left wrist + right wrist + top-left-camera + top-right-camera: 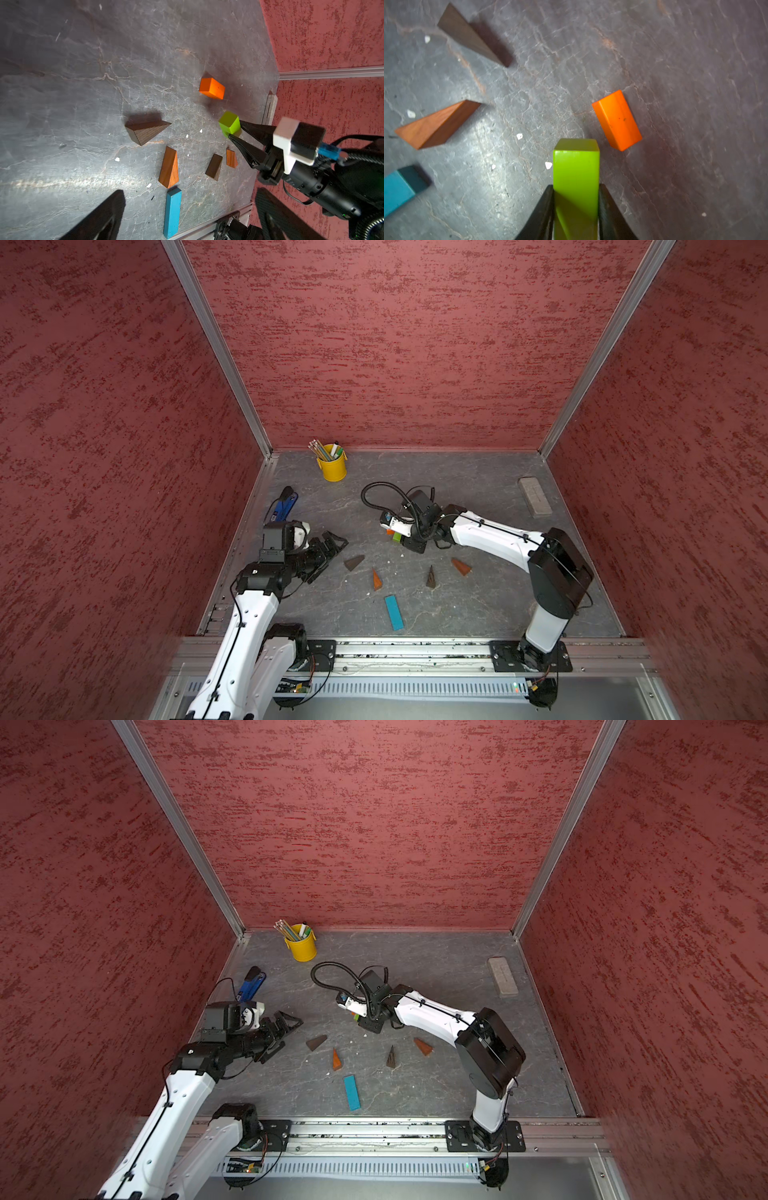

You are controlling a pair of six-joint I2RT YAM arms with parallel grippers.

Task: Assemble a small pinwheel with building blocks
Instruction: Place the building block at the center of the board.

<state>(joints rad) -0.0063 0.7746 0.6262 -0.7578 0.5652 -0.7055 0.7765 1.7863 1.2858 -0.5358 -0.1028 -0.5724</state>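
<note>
While the right hand (pixel 576 186) clamps the green block (pixel 576 164), seemingly to join the orange block (pixel 616 120) as the centre, the left hand (pixel 328 556) hovers spread apart.

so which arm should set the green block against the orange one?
Right. The right gripper is shut on the green block, and the orange block lies close beside it. The left gripper is open, empty and off to the side.

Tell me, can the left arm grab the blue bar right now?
Probably yes. The left gripper is open and empty, and the blue bar lies flat on the table with nothing on top; only a brown wedge sits near one end.
</note>
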